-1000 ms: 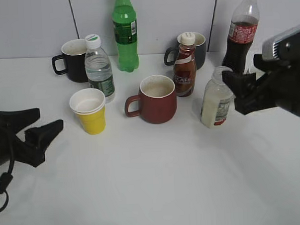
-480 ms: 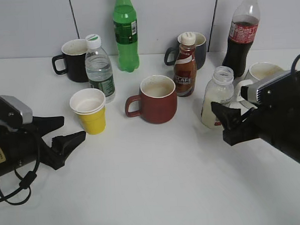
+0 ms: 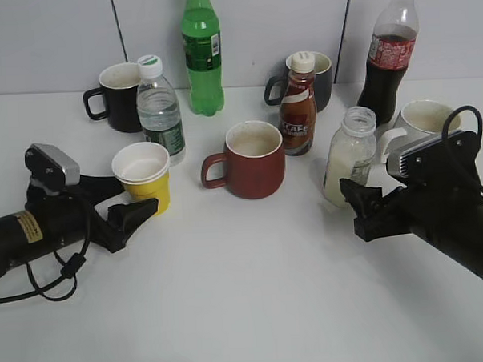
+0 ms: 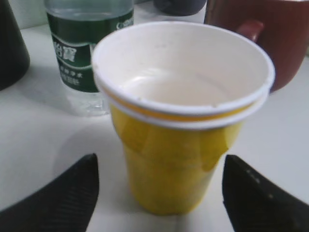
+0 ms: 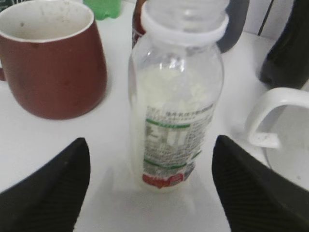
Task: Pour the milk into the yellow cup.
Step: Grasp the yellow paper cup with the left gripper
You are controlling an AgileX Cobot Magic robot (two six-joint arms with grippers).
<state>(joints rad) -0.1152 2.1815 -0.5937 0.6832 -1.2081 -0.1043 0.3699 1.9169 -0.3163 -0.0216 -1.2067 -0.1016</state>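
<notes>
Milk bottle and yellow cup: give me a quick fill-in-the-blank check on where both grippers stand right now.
1. The left gripper is open, one finger on each side of the ____ cup.
2. The milk bottle stands upright with no ____ on its neck.
3. The right gripper is ____, not touching the bottle.
4. The mug between the cup and the bottle is dark ____.

Missing words: yellow; cap; open; red

Both arms are matte black. Each carries a silver-grey camera block, black cables looping beside it; the left arm (image 3: 23, 230) bears a small yellowish label. The right gripper (image 5: 149, 193) has finely ribbed, tapered black fingers (image 5: 46, 186).
</notes>
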